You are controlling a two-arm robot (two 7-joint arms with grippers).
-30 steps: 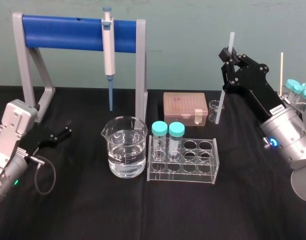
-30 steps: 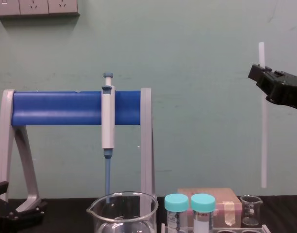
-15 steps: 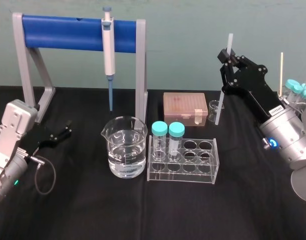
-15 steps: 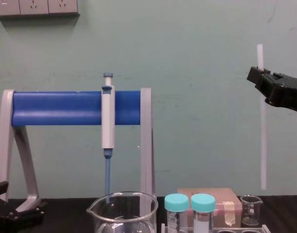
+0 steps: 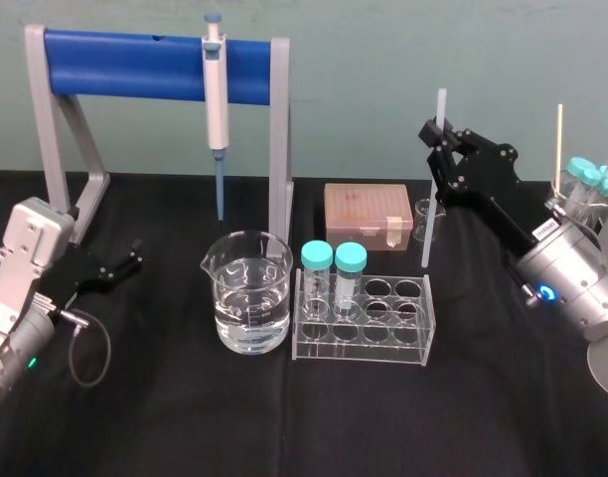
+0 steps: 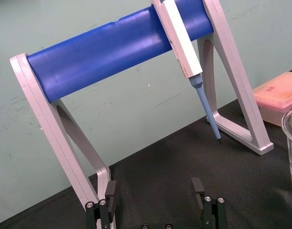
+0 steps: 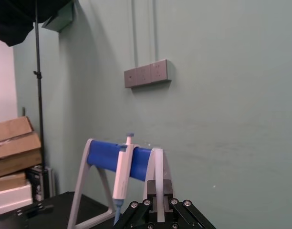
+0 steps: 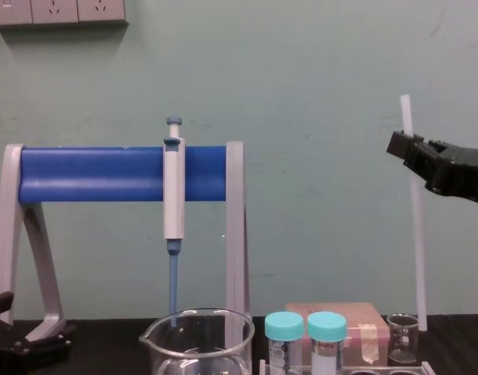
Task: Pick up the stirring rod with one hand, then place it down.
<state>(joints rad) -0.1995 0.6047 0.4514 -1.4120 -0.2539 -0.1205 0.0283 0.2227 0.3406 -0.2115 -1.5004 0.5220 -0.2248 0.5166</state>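
Jaws of the right gripper (image 5: 437, 132) are clamped on the stirring rod (image 5: 430, 209) near its upper end. A short stub stands above them and most of the rod's length hangs below. The rod is almost upright with a slight tilt, held at the right rear of the black tabletop (image 5: 284, 427). Its lower end comes down just beside the small beaker (image 5: 421, 225); whether it touches the tabletop cannot be told. Left of that beaker sits a pink box (image 5: 367, 214). Nearer the robot stands a clear rack (image 5: 379, 333) with two teal-capped tubes (image 5: 334, 270), and next to it a large beaker (image 5: 249, 291) of water. A pipette (image 5: 216, 94) hangs from the blue-barred stand (image 5: 125, 52) at the rear left. The left gripper (image 6: 154, 191) rests low at the left with its jaws apart, holding nothing.
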